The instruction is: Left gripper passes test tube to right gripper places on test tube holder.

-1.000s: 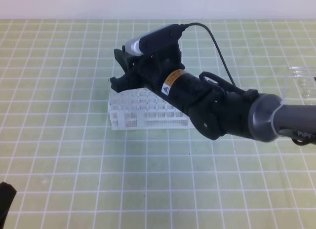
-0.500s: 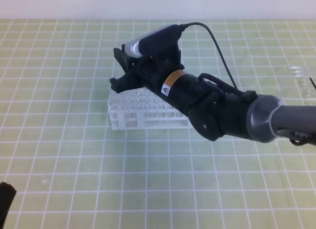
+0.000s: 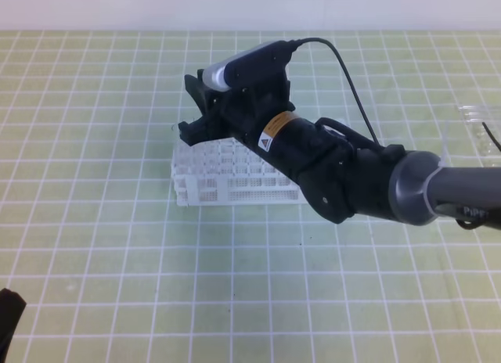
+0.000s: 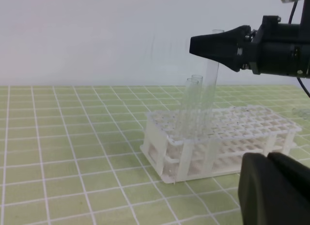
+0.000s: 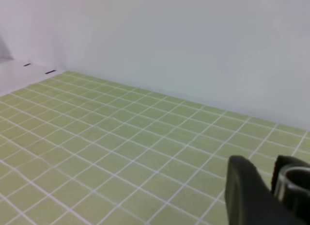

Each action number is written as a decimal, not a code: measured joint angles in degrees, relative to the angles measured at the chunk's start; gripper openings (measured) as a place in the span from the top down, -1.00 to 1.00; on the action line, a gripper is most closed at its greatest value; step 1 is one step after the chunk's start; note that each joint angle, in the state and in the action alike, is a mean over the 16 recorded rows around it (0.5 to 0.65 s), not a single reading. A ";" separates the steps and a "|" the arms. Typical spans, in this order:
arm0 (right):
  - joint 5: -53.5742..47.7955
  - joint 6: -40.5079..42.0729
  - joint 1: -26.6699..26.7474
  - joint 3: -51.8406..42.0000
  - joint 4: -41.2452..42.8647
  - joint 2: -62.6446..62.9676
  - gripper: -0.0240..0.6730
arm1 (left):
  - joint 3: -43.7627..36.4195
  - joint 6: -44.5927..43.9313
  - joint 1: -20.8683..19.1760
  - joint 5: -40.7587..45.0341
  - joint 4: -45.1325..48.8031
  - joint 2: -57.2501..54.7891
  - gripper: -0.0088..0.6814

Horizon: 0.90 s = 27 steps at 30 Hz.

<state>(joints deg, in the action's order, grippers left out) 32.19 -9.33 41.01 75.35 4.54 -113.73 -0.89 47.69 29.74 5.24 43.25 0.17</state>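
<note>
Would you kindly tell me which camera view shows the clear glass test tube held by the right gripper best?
The left wrist view: the clear glass test tube stands upright over the white plastic rack, full length visible. The right wrist view shows only its rim; in the exterior high view the right gripper hides it.

The right gripper point(image 3: 190, 109) is a black claw with a shiny silver-white pod on top, a small orange sticker, a thin black cable and a fat grey-and-black arm.

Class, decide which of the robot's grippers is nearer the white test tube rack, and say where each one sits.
Right. The right gripper hangs directly above the test tube holder, holding the test tube over it. The left gripper sits apart near the table's front left corner.
</note>
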 joint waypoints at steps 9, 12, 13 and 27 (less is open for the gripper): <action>0.49 -0.16 -0.02 0.00 -0.13 -0.04 0.68 | 0.13 -0.01 -0.01 0.04 -0.03 0.03 0.98; 0.54 -0.16 -0.02 0.00 -0.13 -0.06 0.68 | 0.26 -0.02 -0.01 0.08 -0.05 0.05 0.98; 0.57 -0.16 -0.02 0.00 -0.13 -0.09 0.68 | 0.33 -0.03 -0.01 0.10 -0.07 0.05 0.98; 0.98 -0.16 -0.02 0.00 -0.06 -1.15 0.68 | 0.20 -0.02 -0.01 0.06 -0.04 0.03 0.98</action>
<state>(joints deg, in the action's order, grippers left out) 33.16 -9.49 40.99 75.35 4.48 -114.89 -0.70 47.67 29.73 5.30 43.21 0.20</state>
